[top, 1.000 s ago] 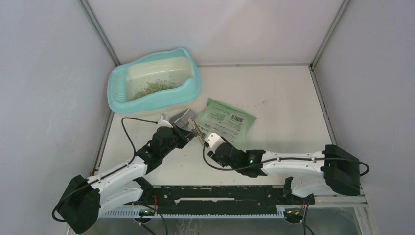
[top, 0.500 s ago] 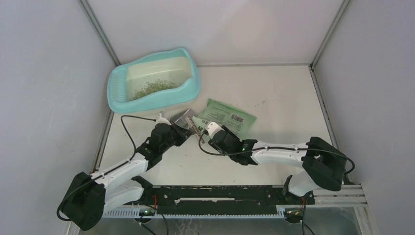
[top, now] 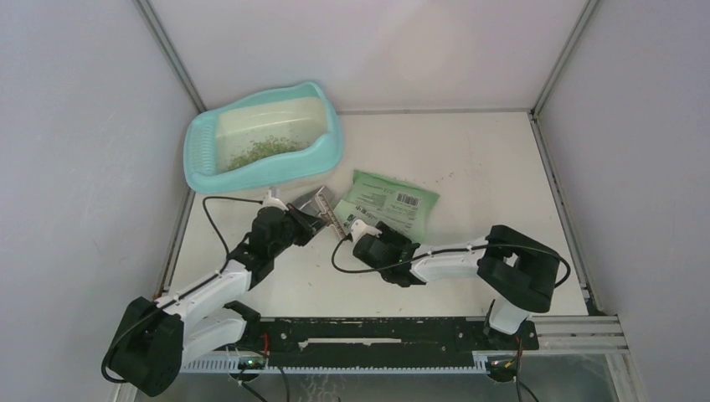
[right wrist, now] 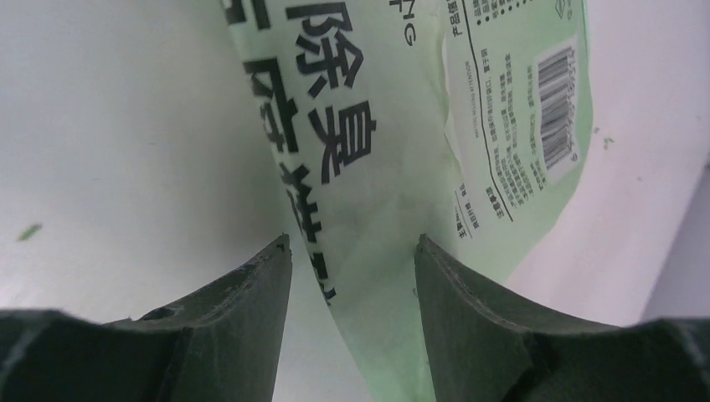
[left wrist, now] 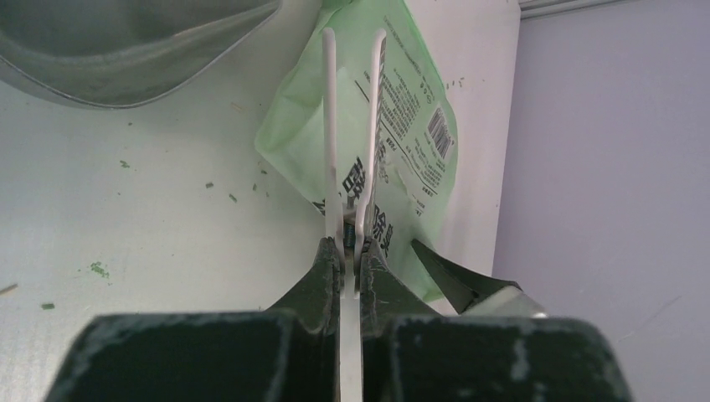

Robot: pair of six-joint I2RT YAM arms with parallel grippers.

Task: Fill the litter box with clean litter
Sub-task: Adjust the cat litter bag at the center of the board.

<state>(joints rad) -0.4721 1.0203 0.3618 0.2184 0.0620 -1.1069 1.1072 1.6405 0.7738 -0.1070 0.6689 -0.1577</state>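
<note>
The light turquoise litter box [top: 331, 142] stands at the back left, with a thin patch of green-beige litter [top: 264, 151] on its cream floor. The flat green bag [top: 389, 201] lies right of it on the table. The grey metal scoop [top: 311, 199] lies between them and also shows in the left wrist view [left wrist: 134, 50]. My left gripper [top: 311, 219] is shut on a thin pale two-strip tool [left wrist: 331, 126], separate from the scoop. My right gripper [top: 358, 229] is open, its jaws either side of the bag's near corner [right wrist: 360, 201].
Loose granules are scattered on the white table [left wrist: 99, 270]. Grey walls close in the left, back and right sides. The right gripper's finger [left wrist: 452, 276] shows close beside my left gripper. Cables loop from both wrists.
The right arm has folded in toward the left, bringing its open gripper onto the bag's near corner. The left gripper has shifted slightly with the tool in it.
</note>
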